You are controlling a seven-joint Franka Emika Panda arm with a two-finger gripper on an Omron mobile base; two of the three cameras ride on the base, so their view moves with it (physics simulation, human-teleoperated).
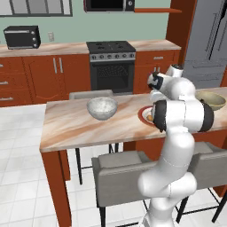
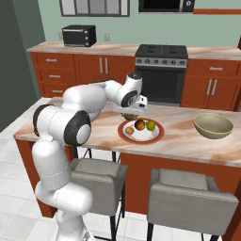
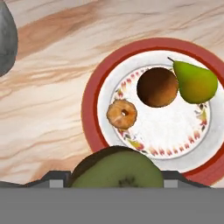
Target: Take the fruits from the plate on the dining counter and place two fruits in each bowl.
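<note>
Gripper [image 2: 129, 114] holds a green-fleshed, brown-skinned cut fruit [image 3: 117, 169] above the plate's [image 3: 89, 109] near-left rim.

Fingers stand part-open, clamped on that fruit's sides. On the plate, on the dining counter [image 1: 71, 126]: a small orange fruit [image 3: 121, 114], a round brown fruit [image 3: 157, 87] and a green pear [image 3: 194, 82] touching it. Speckled bowl [image 1: 102, 108] sits left of the plate, olive bowl [image 2: 213, 125] right.

Red-rimmed plate [image 3: 89, 109], white centre with a floral ring; green pear [image 3: 195, 82] at two o'clock, brown fruit [image 3: 157, 87], orange ring-shaped fruit [image 3: 121, 114], beige-pink veined table [image 3: 48, 87].
</note>
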